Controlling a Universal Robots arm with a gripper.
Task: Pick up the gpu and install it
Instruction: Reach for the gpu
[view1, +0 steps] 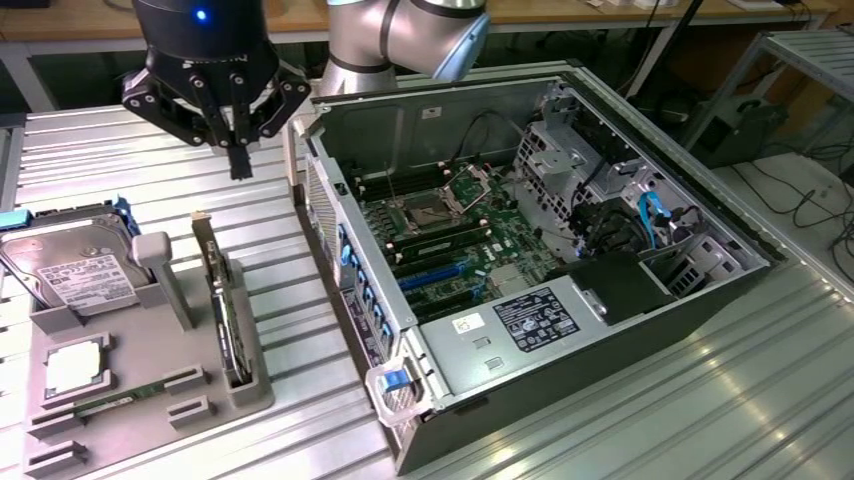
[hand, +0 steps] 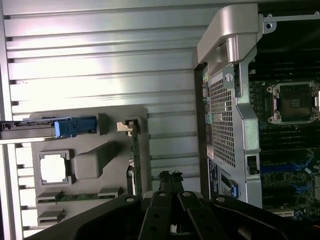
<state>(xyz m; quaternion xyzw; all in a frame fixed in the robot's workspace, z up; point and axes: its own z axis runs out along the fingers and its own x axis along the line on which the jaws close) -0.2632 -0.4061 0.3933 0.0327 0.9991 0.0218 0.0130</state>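
While the gripper (view1: 240, 165) hangs shut and empty over the table (view1: 120, 140), the gpu (view1: 222, 300) stands on edge in the tray (view1: 134, 400) nearby. It looks like the reaching step. A grab would need open jaws lined up with the thin card.

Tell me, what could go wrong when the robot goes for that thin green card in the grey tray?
The gpu stands on edge in the grey tray, so an off-centre grasp might jam or tilt it. The shut gripper hangs close to the open computer case and might clip its wall.
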